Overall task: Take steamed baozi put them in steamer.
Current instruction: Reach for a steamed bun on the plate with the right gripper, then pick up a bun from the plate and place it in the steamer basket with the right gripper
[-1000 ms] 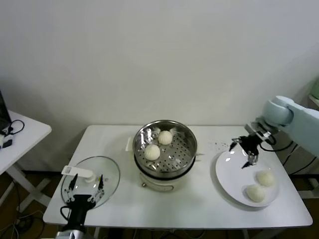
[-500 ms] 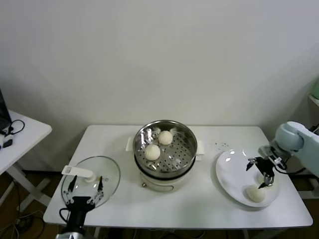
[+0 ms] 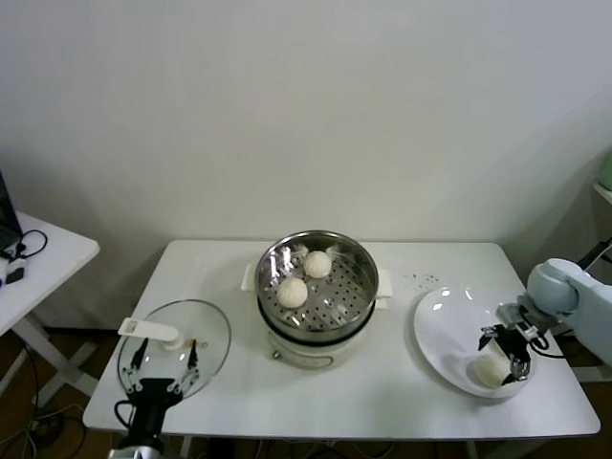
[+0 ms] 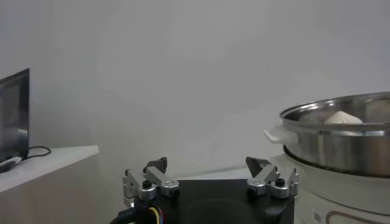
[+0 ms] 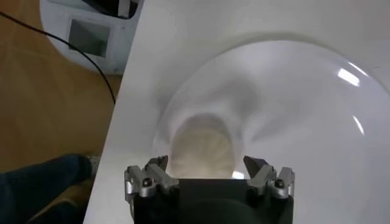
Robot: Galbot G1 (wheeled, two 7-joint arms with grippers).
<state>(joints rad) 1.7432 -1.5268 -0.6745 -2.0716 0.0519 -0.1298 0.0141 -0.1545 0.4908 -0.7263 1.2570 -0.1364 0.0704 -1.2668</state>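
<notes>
The steamer (image 3: 356,304) stands mid-table on its cream base, with two steamed baozi (image 3: 317,263) (image 3: 293,292) on its perforated floor. At the right, a white plate (image 3: 442,330) carries a baozi (image 3: 488,371) near its front edge. My right gripper (image 3: 505,356) is low over that plate, open. In the right wrist view the baozi (image 5: 204,146) lies between the spread fingers of my right gripper (image 5: 206,163), and I see no contact. My left gripper (image 3: 165,352) waits at the front left, open, above the glass lid. In the left wrist view my left gripper (image 4: 206,163) shows the steamer (image 4: 341,143) beside it.
A glass lid (image 3: 212,344) with a white handle lies front left on the table. A small side table (image 3: 43,253) stands farther left. Just past the plate's rim the table ends; below are the floor, a white box (image 5: 91,27) with a cable, and a jeans-clad leg (image 5: 42,176).
My right gripper travelled from the plate's back-left rim rightward and forward, then dropped low over the plate's front. Only one baozi on the plate shows now. The left arm stayed put.
</notes>
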